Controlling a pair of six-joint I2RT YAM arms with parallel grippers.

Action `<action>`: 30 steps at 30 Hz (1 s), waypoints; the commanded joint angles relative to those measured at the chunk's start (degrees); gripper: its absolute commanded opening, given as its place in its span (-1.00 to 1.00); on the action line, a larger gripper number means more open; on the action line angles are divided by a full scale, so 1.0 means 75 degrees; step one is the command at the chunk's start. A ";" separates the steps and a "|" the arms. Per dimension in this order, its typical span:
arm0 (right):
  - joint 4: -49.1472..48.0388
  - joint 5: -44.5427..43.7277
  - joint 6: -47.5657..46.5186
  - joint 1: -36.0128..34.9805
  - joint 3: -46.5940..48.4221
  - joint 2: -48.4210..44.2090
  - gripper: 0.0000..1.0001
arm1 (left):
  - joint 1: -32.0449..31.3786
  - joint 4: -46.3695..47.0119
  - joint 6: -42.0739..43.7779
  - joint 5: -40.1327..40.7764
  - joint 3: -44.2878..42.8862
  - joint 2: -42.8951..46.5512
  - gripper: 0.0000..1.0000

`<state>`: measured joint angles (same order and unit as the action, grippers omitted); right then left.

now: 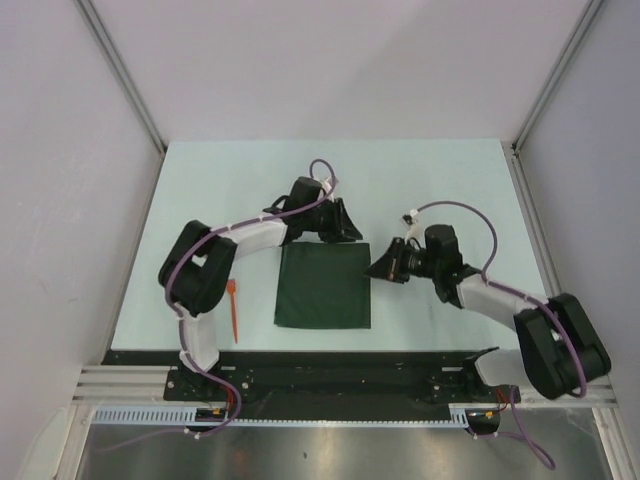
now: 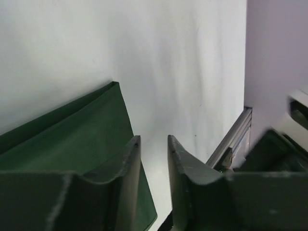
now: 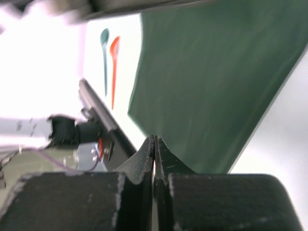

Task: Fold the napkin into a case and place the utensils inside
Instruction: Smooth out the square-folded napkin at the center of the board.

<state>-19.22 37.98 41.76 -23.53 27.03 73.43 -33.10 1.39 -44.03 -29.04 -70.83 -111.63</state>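
Right claw (image 3: 154, 139): fingers pressed together, no cloth visible between them, tip at the right edge of the napkin (image 1: 323, 286). Left claw (image 2: 154, 144): parted, at the napkin's far right corner. Napkin dark green, flat on the worktop (image 1: 430, 180). Orange-red utensil (image 3: 114, 67) and teal utensil (image 3: 104, 57) lie side by side left of the napkin, not touching it.

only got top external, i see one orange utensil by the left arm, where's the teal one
observer: the right wrist view shows the teal utensil lying right beside the orange utensil, both off the napkin.
operator: right tool open or shut
observer: the right tool is shut, fingers pressed together at the napkin's edge.
operator: and the left
observer: the left tool is open, with a clear gap between its fingers.
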 commanded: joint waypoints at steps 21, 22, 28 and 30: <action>-0.0788 0.1018 -0.0083 0.0734 0.3803 0.5373 -1.00 | 0.2550 -0.1990 0.1253 0.1083 0.1124 0.0764 -0.78; -0.0788 0.1030 -0.0095 0.0781 0.3826 0.5501 -1.00 | 0.2585 -0.2001 0.1254 0.1071 0.1100 0.0717 -0.78; -0.0940 0.1147 -0.0118 0.1039 0.3990 0.5912 -1.00 | 0.2726 -0.2025 0.1277 0.1153 0.0936 0.0354 -0.78; -0.0988 0.1182 -0.0107 0.1110 0.4060 0.6088 -1.00 | 0.2773 -0.1978 0.1277 0.1153 0.0913 0.0260 -0.80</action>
<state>-23.24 45.06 40.88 -16.10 54.85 117.27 -12.97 -12.88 -36.38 -21.98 -61.98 -108.05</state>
